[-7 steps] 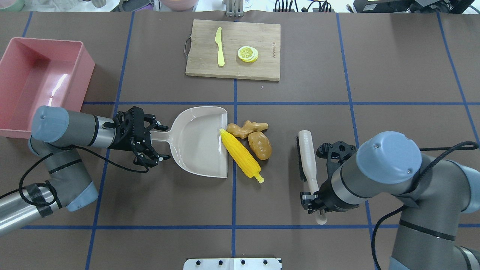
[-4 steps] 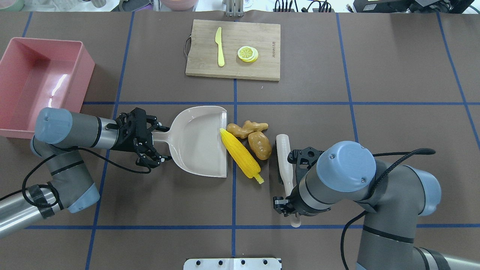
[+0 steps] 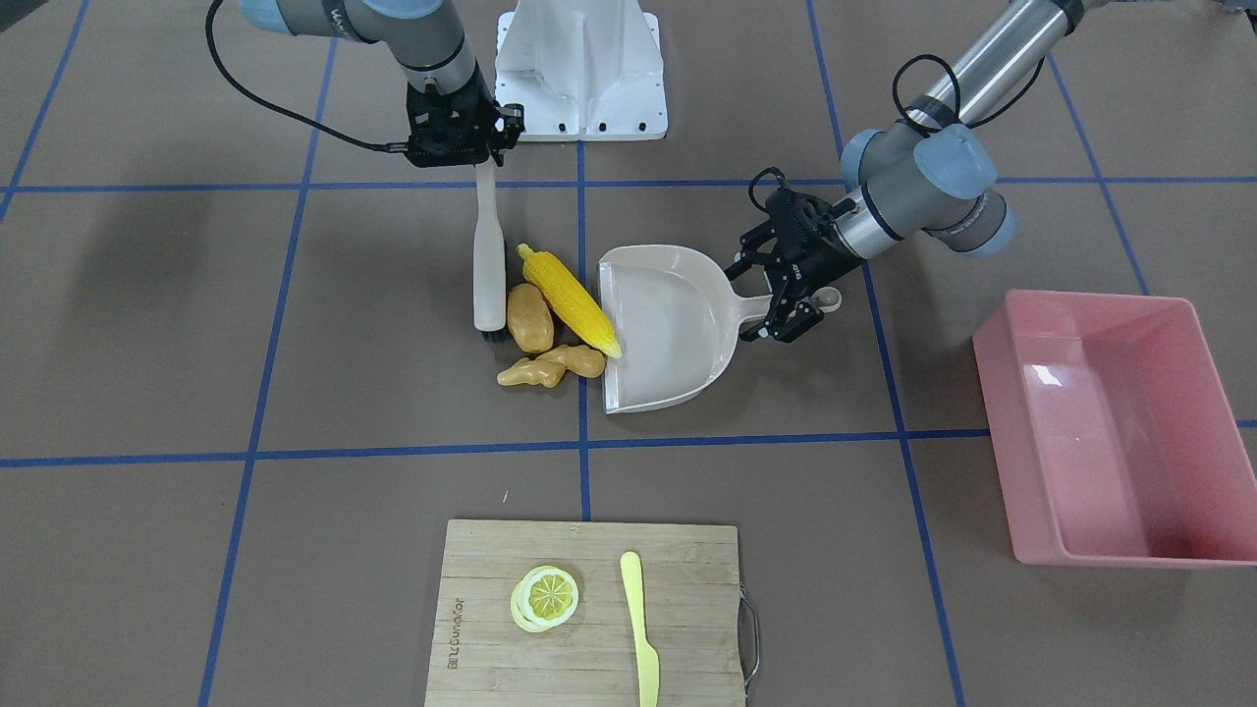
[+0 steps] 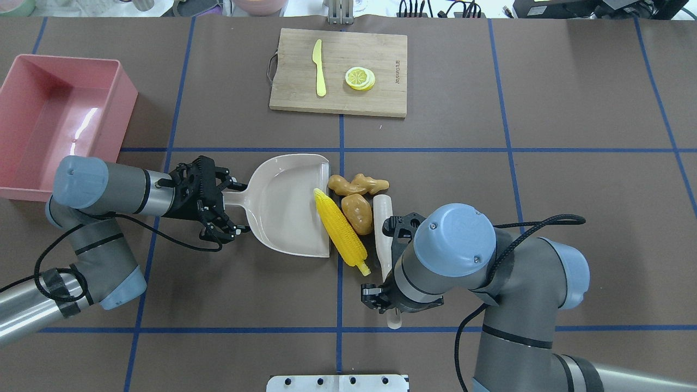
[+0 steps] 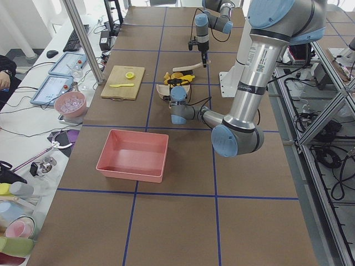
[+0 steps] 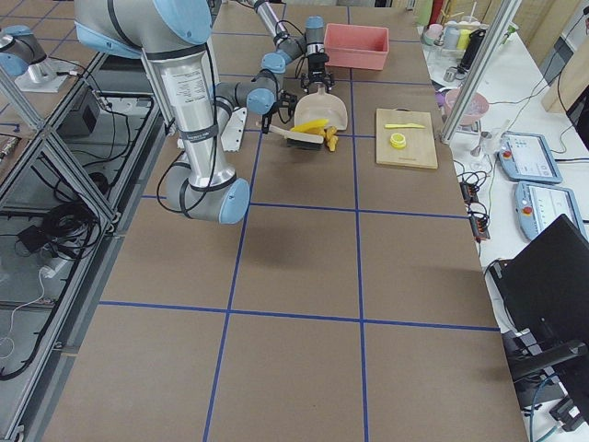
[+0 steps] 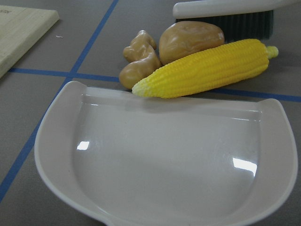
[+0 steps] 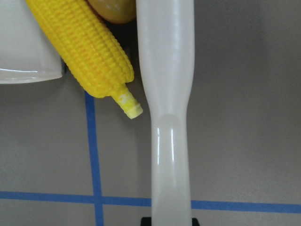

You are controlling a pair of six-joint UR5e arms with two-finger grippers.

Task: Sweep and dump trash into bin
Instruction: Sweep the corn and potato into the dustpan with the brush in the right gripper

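The yellow corn cob (image 4: 341,231) lies at the mouth of the beige dustpan (image 4: 288,204), its tip on the lip. The brown potato (image 4: 357,213) sits between the corn and the white brush (image 4: 382,228); the brush touches the potato. The tan ginger root (image 4: 356,184) lies just beyond them. My left gripper (image 4: 231,206) is open around the dustpan handle. My right gripper (image 4: 389,302) is shut on the brush handle (image 8: 167,108). The pink bin (image 4: 54,120) stands at the far left and holds nothing. The left wrist view shows the corn (image 7: 207,68) across the pan's mouth.
A wooden cutting board (image 4: 381,98) at the back centre carries a pale yellow knife (image 4: 319,68) and a lemon slice (image 4: 360,78). A white mounting plate (image 4: 337,383) sits at the near edge. Blue tape lines cross the brown table.
My right arm has swept the brush leftward against the potato, pushing potato and corn toward the dustpan. The corn's tip now rests on the pan's lip. The left arm has held still.
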